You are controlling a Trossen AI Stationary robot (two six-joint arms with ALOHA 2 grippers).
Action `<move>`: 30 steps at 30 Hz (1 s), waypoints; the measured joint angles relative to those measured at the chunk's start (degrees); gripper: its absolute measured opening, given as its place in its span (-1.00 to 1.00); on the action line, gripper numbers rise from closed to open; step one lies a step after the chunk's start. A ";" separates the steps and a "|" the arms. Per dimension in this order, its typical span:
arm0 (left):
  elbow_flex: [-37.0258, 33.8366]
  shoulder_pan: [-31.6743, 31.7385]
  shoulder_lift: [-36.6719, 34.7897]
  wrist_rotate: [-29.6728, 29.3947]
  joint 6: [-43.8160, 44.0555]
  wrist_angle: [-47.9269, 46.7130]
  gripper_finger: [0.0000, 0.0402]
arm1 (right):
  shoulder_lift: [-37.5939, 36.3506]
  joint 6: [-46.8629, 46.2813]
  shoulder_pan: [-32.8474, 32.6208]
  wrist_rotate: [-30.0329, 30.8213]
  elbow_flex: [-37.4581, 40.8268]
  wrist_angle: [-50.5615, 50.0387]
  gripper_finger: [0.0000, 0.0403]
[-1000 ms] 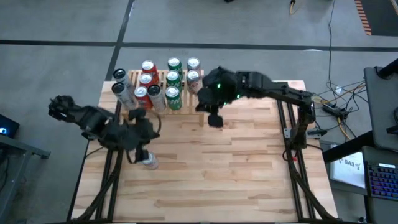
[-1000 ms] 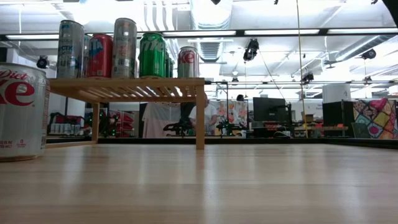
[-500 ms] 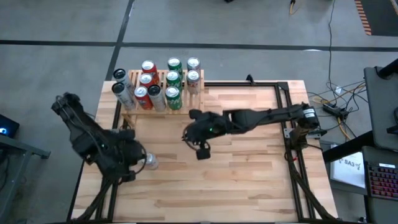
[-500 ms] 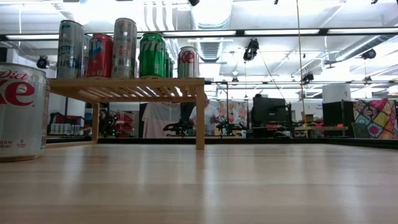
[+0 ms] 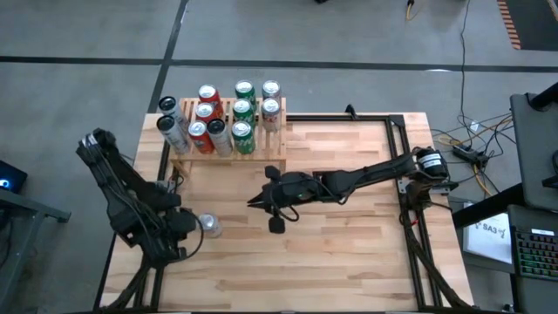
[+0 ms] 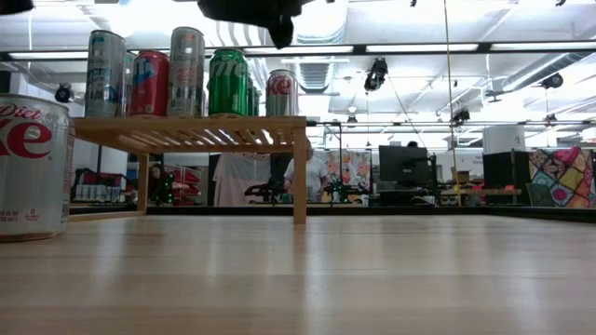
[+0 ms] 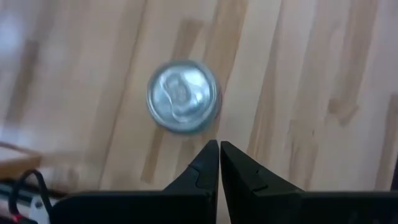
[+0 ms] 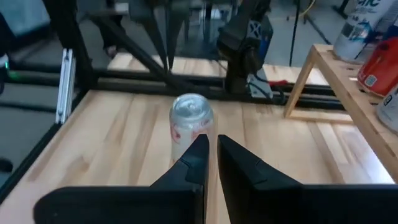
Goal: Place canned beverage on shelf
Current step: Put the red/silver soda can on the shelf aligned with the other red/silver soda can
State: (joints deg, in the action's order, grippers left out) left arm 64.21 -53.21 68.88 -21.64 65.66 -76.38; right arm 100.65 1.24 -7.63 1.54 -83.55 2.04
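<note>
Only the low view reads the can's [image 6: 31, 167] label; both tools pressed together.

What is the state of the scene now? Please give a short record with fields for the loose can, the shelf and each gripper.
loose can: Diet Coke can, upright on the table, off the shelf, held by nothing
shelf: light-wood slatted shelf at the table's far left, with eleven cans standing on top
left gripper: left gripper, shut, empty, above the table beside the Diet Coke can
right gripper: right gripper, shut, empty, over mid-table, pointing at the Diet Coke can
</note>
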 joint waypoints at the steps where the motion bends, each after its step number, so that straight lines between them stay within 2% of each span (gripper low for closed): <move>1: -0.69 -0.02 0.21 0.91 0.29 0.22 -1.00 | 0.01 -0.46 0.01 0.00 1.09 2.05 -0.89; 7: -4.81 -0.02 0.90 1.65 1.13 1.85 -1.00 | 3.74 -2.73 -0.65 0.02 3.65 14.58 -0.89; 16: -10.31 -0.01 1.31 1.93 5.53 3.06 -1.00 | 8.87 -2.70 -0.60 0.20 2.41 16.44 -0.89; 30: -18.87 0.07 3.26 0.09 6.92 14.38 -1.00 | 15.98 -3.26 -0.62 0.11 0.65 16.69 -0.86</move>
State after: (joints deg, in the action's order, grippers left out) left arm 45.34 -53.15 72.15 -21.55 72.58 -62.01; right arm 116.63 -2.01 -8.25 1.65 -82.91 18.73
